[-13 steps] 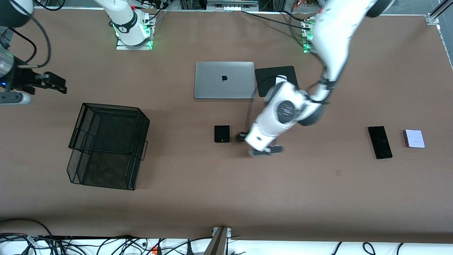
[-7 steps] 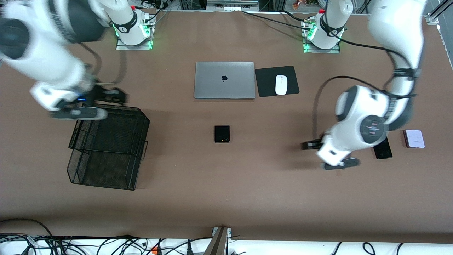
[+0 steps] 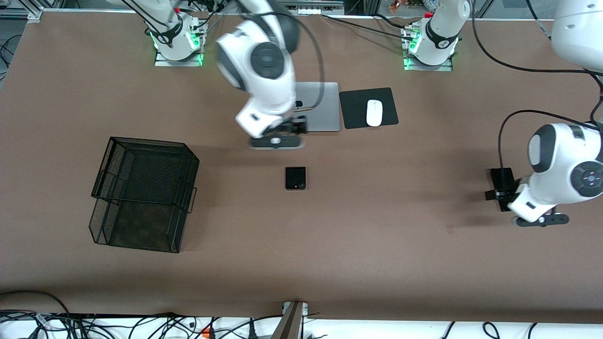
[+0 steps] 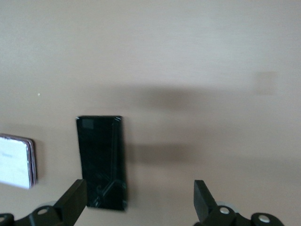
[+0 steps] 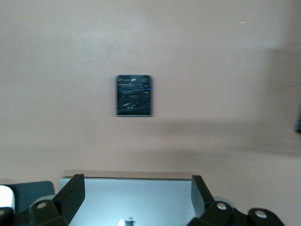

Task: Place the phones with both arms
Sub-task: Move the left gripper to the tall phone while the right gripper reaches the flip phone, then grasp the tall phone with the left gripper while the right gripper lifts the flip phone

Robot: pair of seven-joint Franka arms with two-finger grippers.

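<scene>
**benchrat:** So what are the grippers doing, anyone got eyes on it?

**volt_kid:** Both spread wide, nothing in either. The left gripper (image 3: 495, 194) hangs over the long black phone (image 4: 101, 162) near the left arm's end of the table (image 3: 377, 245); from the front you see both of that phone's ends poking out past the fingers. In the left wrist view one finger (image 4: 73, 205) sits just over the slab's edge and the other is off over bare mat, not touching as far as I can tell. The right gripper (image 3: 293, 125) is up over the front edge of the silver laptop (image 3: 322, 106), empty too.

**benchrat:** And which way do the phones lie?

**volt_kid:** Long black phone runs lengthwise from the robots' edge toward the camera's edge. The pale lavender phone (image 4: 16, 160) lies just beside it, toward the left arm's end. The black flip phone (image 3: 295, 178) is mid-table, nearer the camera than the laptop, nearly square, slightly longer the same way. A mesh basket (image 3: 141, 193) sits toward the right arm's end.
</scene>
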